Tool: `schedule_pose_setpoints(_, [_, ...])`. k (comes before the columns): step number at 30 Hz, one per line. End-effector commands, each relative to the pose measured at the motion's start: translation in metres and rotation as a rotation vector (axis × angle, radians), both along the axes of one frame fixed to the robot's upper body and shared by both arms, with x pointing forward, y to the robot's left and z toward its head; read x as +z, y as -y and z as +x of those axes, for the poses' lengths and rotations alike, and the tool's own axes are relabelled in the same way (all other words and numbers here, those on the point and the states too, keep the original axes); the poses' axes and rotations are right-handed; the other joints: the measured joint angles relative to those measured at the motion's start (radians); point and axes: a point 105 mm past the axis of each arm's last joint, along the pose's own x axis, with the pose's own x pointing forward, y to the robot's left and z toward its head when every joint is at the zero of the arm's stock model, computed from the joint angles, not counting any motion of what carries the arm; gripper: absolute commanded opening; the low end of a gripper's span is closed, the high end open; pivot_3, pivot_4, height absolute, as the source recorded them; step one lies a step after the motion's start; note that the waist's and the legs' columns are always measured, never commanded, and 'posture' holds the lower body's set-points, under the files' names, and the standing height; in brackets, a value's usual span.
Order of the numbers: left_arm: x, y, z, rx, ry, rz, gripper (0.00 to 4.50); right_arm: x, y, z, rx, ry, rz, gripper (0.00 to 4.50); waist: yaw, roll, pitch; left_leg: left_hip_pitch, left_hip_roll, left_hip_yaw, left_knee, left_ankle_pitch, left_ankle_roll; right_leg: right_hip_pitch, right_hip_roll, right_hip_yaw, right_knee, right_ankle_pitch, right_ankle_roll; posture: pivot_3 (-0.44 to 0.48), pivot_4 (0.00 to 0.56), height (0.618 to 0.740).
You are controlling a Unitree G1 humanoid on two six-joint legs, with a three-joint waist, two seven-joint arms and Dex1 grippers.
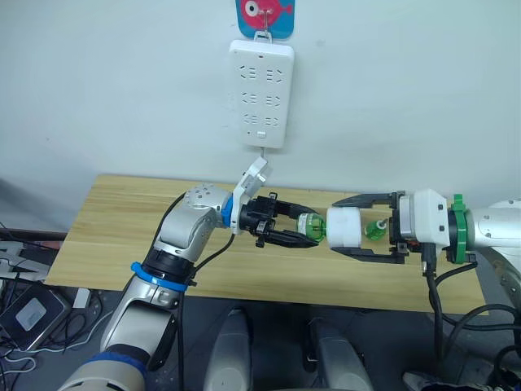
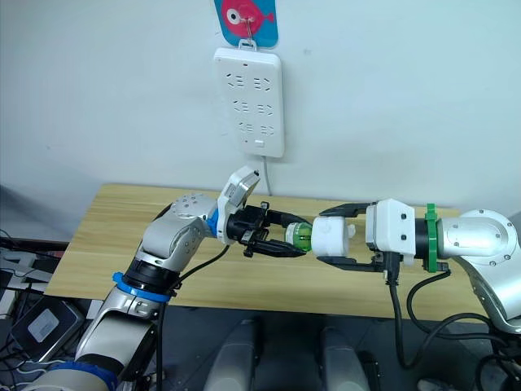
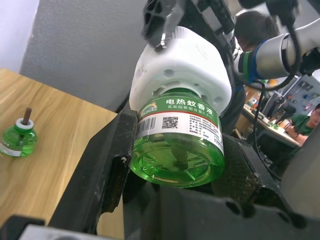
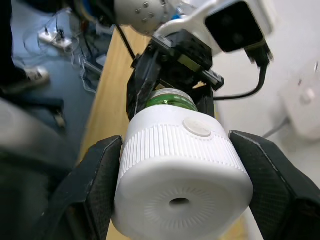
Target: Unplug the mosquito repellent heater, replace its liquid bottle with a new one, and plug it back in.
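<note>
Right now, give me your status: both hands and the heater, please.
Left hand shut on green bottle. Right hand opening around heater, held over table. Bottle seated in heater. Second bottle on table. Nothing in the way.

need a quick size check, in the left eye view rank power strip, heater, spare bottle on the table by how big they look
1. power strip
2. heater
3. spare bottle, in full view between the right gripper's fingers

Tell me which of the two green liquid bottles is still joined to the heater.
The green bottle clamped in the left gripper, its neck inside the white heater. The other green bottle stands alone on the table, wick exposed.
</note>
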Motion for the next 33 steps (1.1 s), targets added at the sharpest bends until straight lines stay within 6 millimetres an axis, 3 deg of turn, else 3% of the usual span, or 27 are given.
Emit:
schedule_pose_setpoints(1, [0.007,0.002,-0.003,-0.013,0.038,-0.028,2.29,0.011,-0.004,-0.013,0.035,-0.033,0.014,4.46,0.001,0.0,0.0,0.0,0.0,0.0,0.0,0.0,0.0,0.0,0.0,0.0,0.0,0.0,0.0,0.141,0.282,0.74])
schedule_pose_setpoints(10, [0.005,-0.001,-0.005,-0.024,0.054,-0.023,2.29,0.004,0.014,-0.015,-0.067,-0.323,0.031,4.46,0.001,0.0,0.0,0.0,0.0,0.0,0.0,0.0,0.0,0.0,0.0,0.0,0.0,0.0,0.0,0.147,0.273,0.74])
schedule_pose_setpoints(27, [0.002,-0.005,-0.007,-0.034,0.049,-0.013,2.29,0.001,0.017,-0.002,-0.153,-0.353,0.065,4.46,0.001,0.0,0.0,0.0,0.0,0.0,0.0,0.0,0.0,0.0,0.0,0.0,-0.001,-0.003,0.005,0.152,0.268,0.74])
schedule_pose_setpoints(33, [0.004,-0.001,-0.008,-0.042,0.049,-0.021,2.29,-0.01,0.023,0.001,-0.201,-0.424,0.046,4.46,0.001,0.0,0.0,0.0,0.0,0.0,0.0,0.0,0.0,0.0,0.0,0.0,-0.001,-0.003,0.005,0.151,0.268,0.74])
